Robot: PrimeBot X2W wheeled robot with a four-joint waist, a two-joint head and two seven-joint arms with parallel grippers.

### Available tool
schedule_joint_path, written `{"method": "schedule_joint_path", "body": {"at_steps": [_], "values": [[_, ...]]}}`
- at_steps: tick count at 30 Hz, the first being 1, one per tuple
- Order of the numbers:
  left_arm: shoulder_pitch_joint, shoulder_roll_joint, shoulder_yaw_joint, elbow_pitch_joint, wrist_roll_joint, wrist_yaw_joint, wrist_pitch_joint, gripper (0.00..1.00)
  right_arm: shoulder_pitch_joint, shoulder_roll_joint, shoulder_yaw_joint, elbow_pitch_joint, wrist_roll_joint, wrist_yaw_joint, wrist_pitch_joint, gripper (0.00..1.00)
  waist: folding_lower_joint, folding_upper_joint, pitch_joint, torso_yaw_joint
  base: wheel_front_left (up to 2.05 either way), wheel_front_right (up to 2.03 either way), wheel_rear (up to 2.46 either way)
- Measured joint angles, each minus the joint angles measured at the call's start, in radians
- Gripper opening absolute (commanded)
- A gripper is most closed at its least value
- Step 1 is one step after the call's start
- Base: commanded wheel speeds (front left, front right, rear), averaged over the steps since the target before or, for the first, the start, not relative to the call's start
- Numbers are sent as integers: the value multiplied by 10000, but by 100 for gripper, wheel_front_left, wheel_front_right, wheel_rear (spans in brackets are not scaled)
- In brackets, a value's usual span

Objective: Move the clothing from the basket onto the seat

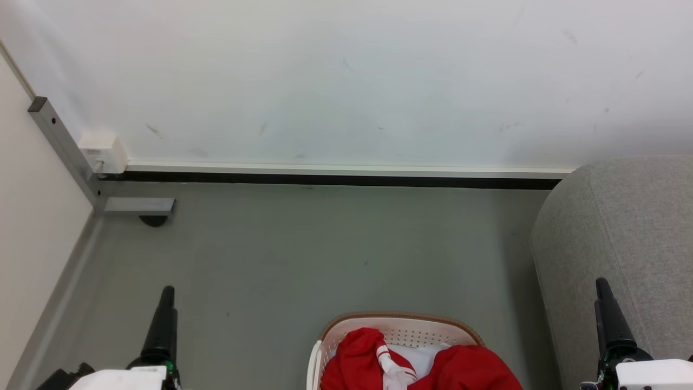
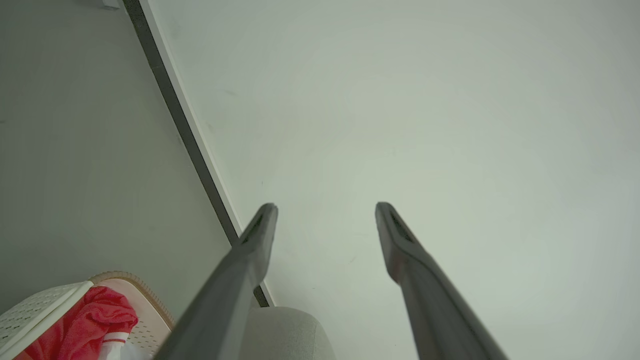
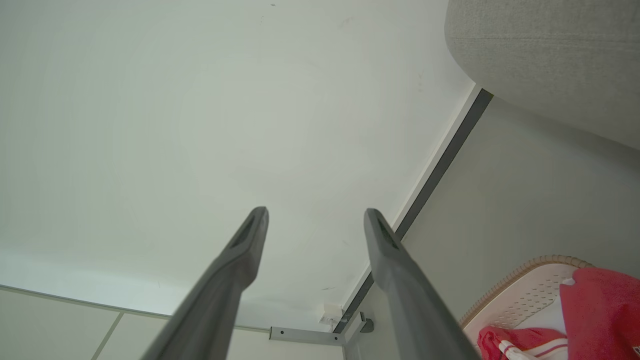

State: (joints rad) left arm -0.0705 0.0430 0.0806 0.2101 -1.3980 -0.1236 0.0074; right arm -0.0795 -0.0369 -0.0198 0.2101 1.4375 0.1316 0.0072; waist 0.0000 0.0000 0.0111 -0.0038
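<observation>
The basket (image 1: 400,316), white with a tan rim, stands on the grey floor at the bottom centre of the head view. The clothing (image 1: 465,368), red fabric with a white panel and striped trim, is heaped inside it. The light-grey seat (image 1: 622,227) rises at the right. My left gripper (image 1: 167,295) hovers left of the basket and my right gripper (image 1: 602,286) is in front of the seat. Both point at the wall, clear of everything. In the wrist views the left gripper (image 2: 326,207) and right gripper (image 3: 316,212) are open and empty. The basket (image 2: 50,300) (image 3: 520,295) and the clothing (image 2: 95,320) (image 3: 600,305) sit low in their corners.
A white wall with a dark baseboard (image 1: 325,179) runs across ahead. A metal frame leg (image 1: 65,146) with a foot bracket and a white box (image 1: 103,151) stand in the left corner. Grey floor (image 1: 303,254) lies between the basket and the wall.
</observation>
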Motion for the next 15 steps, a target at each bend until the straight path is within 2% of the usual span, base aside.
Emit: {"method": "schedule_joint_path", "body": {"at_steps": [2, 6, 15], "values": [[0, 0, -8, -31, 201, 0, -50, 100, 0, 0, -4, -40, -180, 0, -21, 100, 0, 0, 5, -1, 0, 0, 0], [-2, -2, 4, -209, 1267, -2, -259, 100, -3, -2, 86, -201, -1258, 0, -238, 100, 0, 0, 28, -12, 0, 0, 0], [-2, -6, 44, -339, 3467, -4, -543, 100, -12, -8, 305, -330, -2857, 0, -541, 100, 0, 0, 58, -43, 0, 0, 0]]}}
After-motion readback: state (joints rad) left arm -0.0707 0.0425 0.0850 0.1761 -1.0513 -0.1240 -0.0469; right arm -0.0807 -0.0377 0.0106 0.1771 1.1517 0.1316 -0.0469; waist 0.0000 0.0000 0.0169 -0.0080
